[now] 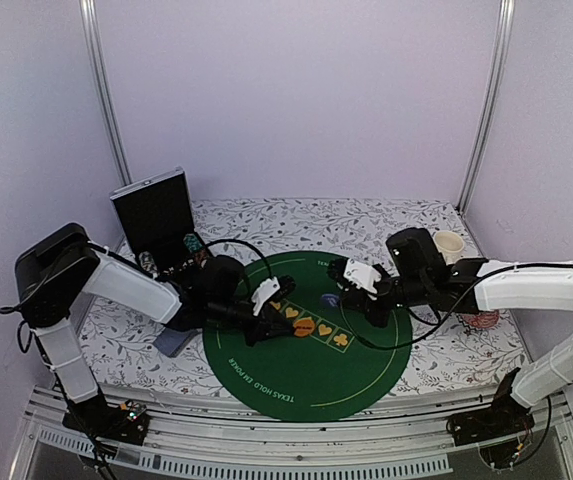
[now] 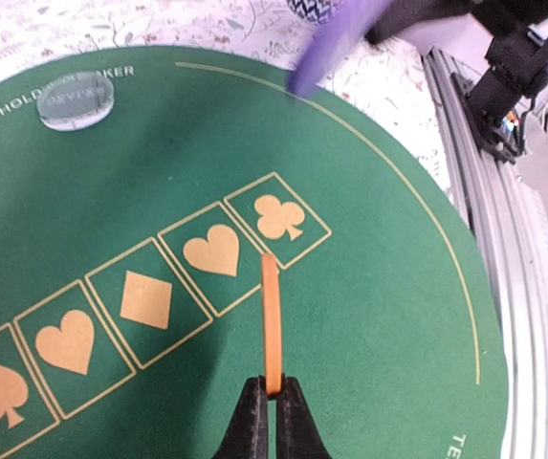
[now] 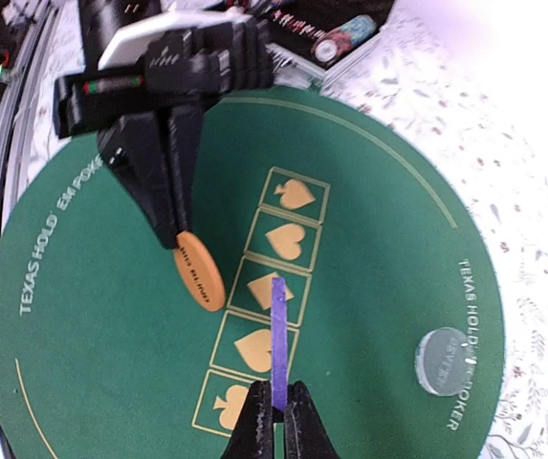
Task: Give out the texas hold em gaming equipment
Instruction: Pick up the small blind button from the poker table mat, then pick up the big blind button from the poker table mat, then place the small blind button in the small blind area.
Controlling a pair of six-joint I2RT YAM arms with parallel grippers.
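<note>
Texas hold em gaming equipment was seen from above over a green mat. From the left wrist, the left gripper was clamped on an orange disc held edge-on above the mat, and a clear disc lay flat. From the right wrist, the right gripper was pinched on a purple disc.

The left gripper and right gripper crowd the middle of the green mat; its near half lies open.
</note>
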